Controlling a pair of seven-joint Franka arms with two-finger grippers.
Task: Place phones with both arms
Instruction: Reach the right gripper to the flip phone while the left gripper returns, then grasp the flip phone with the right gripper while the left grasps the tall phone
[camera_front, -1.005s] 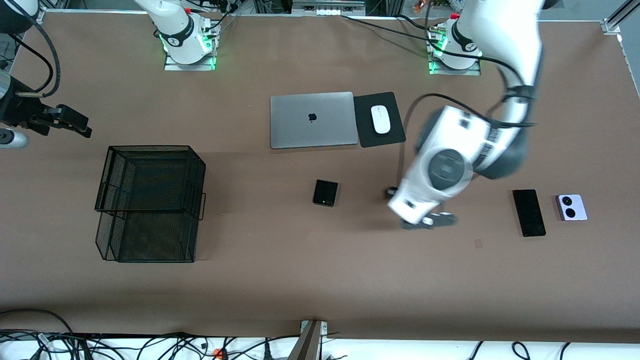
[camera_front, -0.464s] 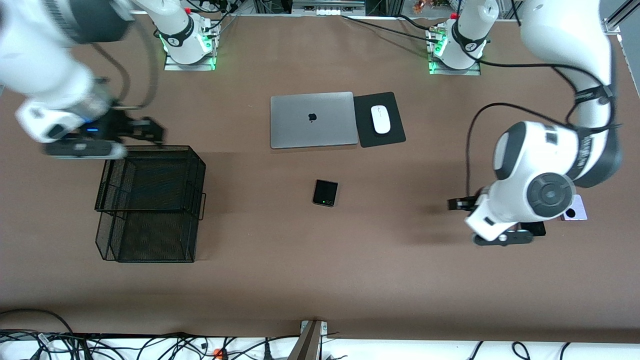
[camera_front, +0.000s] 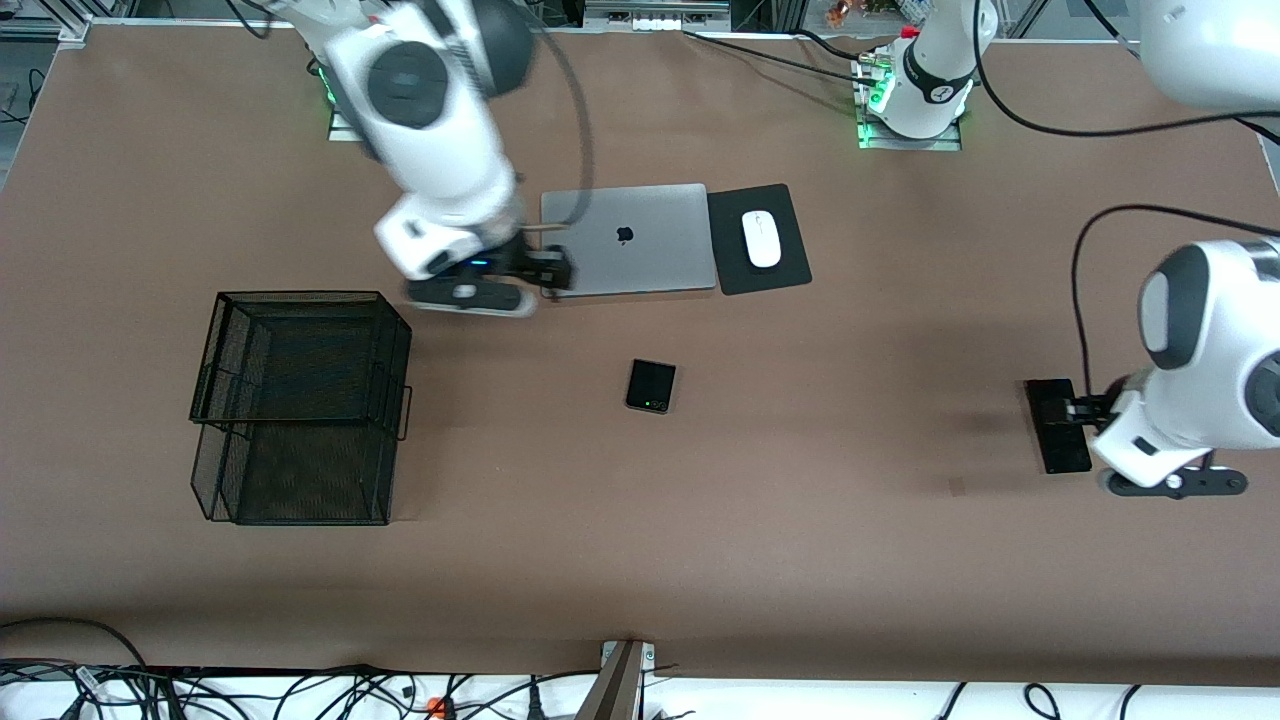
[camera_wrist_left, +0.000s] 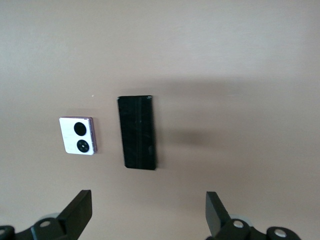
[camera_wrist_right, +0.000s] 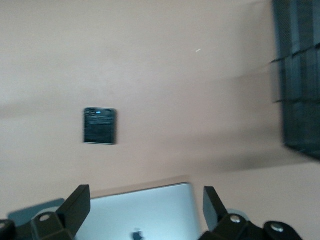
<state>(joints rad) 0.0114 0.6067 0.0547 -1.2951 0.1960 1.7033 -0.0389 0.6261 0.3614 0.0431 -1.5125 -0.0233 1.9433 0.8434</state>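
No phone placed yet: wire basket (camera_front: 300, 405) at right arm's end holds nothing visible.

Small black flip phone (camera_front: 651, 386) lies mid-table, nearer camera than silver laptop (camera_front: 628, 238), green-dot edge toward camera.

Long black slab phone (camera_front: 1057, 424) lies at left arm's end, long axis running toward camera; lavender flip phone (camera_wrist_left: 78, 135) just beside it, not touching.

Left gripper (camera_wrist_left: 148, 217) over slab, jaws wide, empty.

Right gripper (camera_wrist_right: 146, 214) over laptop edge, jaws wide, empty.

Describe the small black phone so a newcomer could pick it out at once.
Start at the silver laptop in the table's middle. Nearer the front camera lies a small squarish black phone, alone on bare table. A green dot on one edge separates it from the long slim black slab.
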